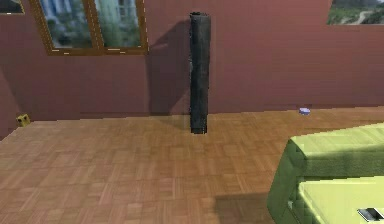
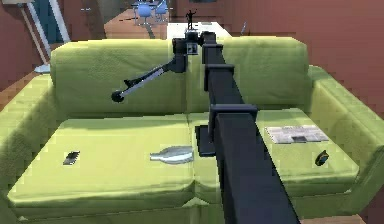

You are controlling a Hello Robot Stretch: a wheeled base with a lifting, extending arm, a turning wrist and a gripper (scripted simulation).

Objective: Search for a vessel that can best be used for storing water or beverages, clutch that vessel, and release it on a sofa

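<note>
A green sofa (image 2: pixel 110 70) spans the arm side view, and its end reaches into the forward view's lower right (image 1: pixel 340 150). On its seat, just left of the arm, lies a grey bottle-shaped thing (image 2: pixel 172 154) on its side. The dark arm (image 2: pixel 235 130) reaches out over the seat toward the backrest. From its far end the gripper (image 2: pixel 120 95) slants down to the left in front of the backrest, above the left cushion. It holds nothing.
On the seat also lie a small dark thing (image 2: pixel 71 157), a folded paper (image 2: pixel 296 134) and another dark thing (image 2: pixel 321 157). Ahead, a tall dark cylinder (image 1: pixel 199 72) stands by the red wall, a window (image 1: pixel 90 25) to its left, with bare wood floor (image 1: pixel 130 170) between.
</note>
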